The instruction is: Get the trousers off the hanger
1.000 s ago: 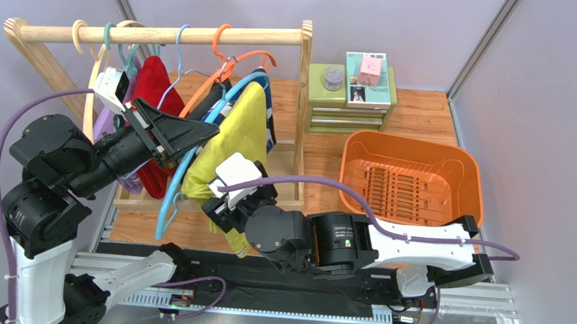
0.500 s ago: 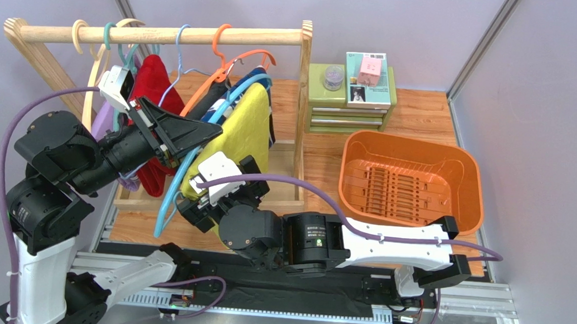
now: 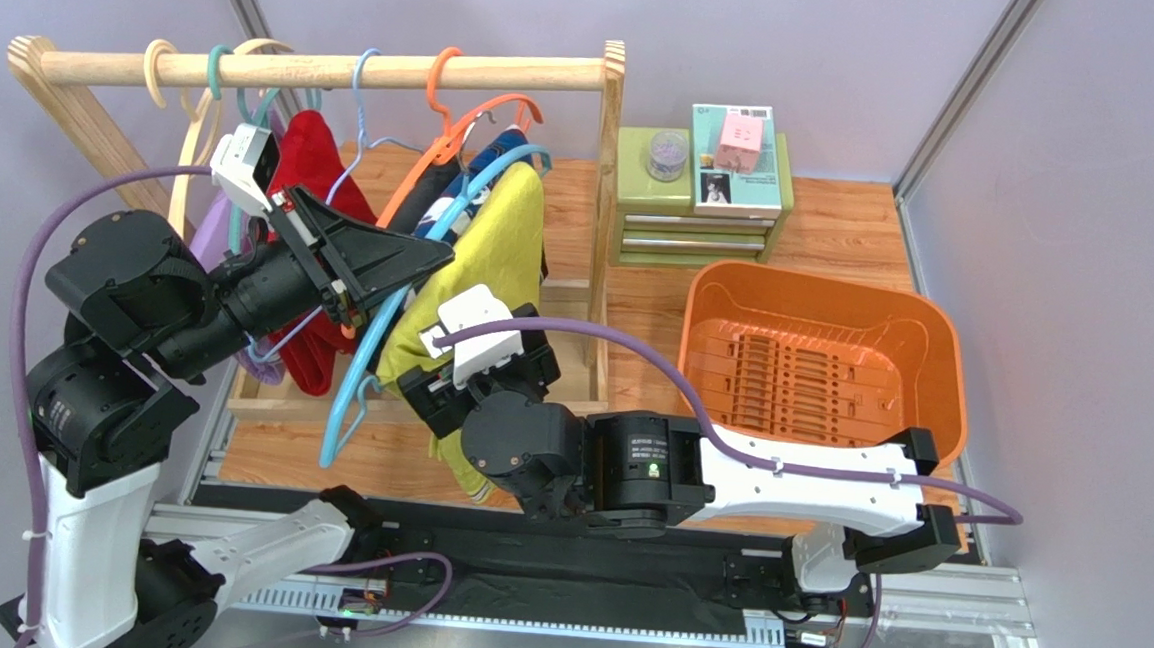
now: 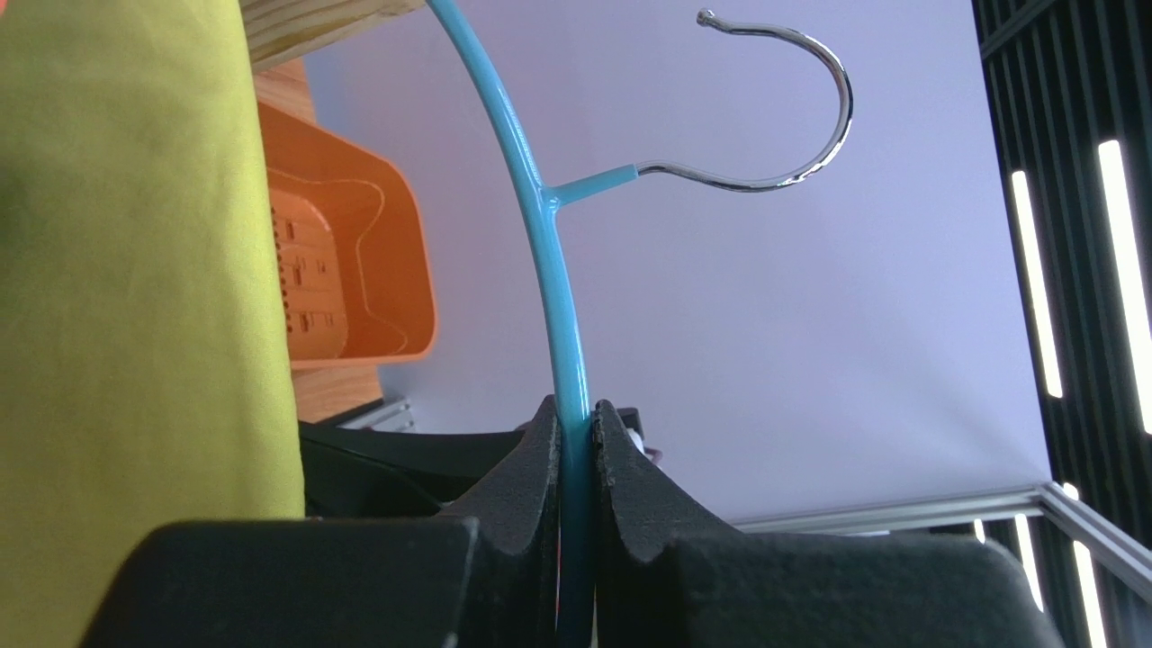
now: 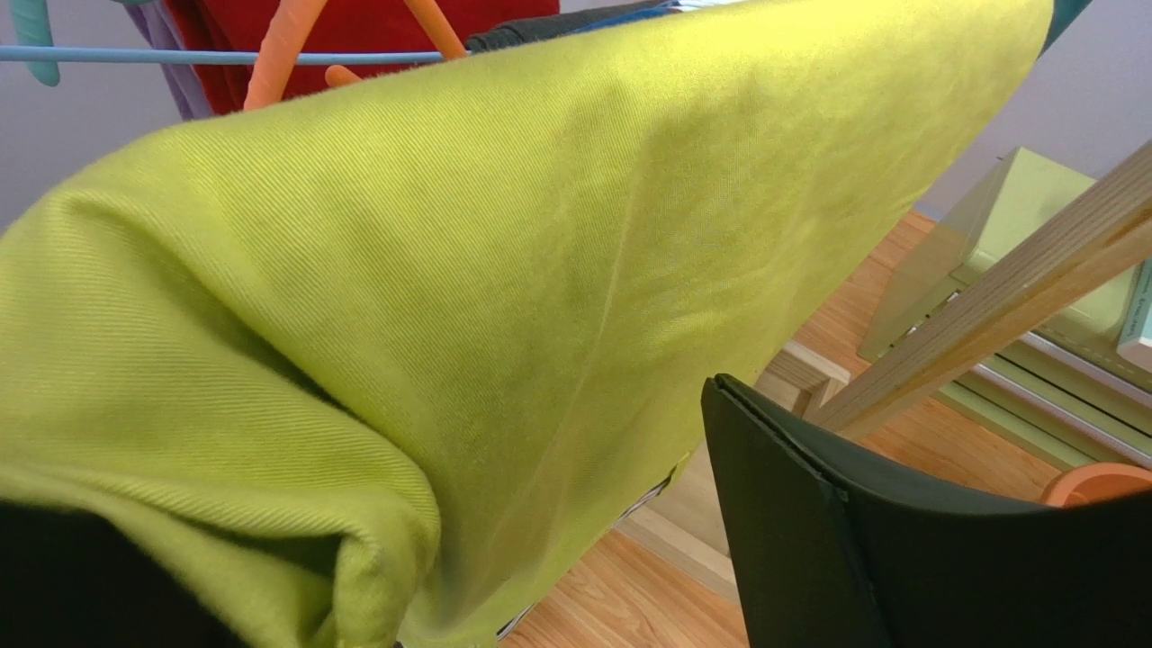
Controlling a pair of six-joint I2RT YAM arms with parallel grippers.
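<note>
At left of the top view, our left gripper (image 3: pixel 429 266) was clenched on the blue hanger (image 4: pixel 567 338). Mid-frame, the yellow-green trousers (image 3: pixel 485 259) draped over that hanger: soft, light, probably free-sliding. The right gripper (image 5: pixel 446 527) stood released astride the lower fold, our preferred pinch point.

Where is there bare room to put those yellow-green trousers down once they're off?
The orange basket holds nothing. Bare wood lies between it and the stacked boxes. Under the rail it is crowded: hangers, garments.
</note>
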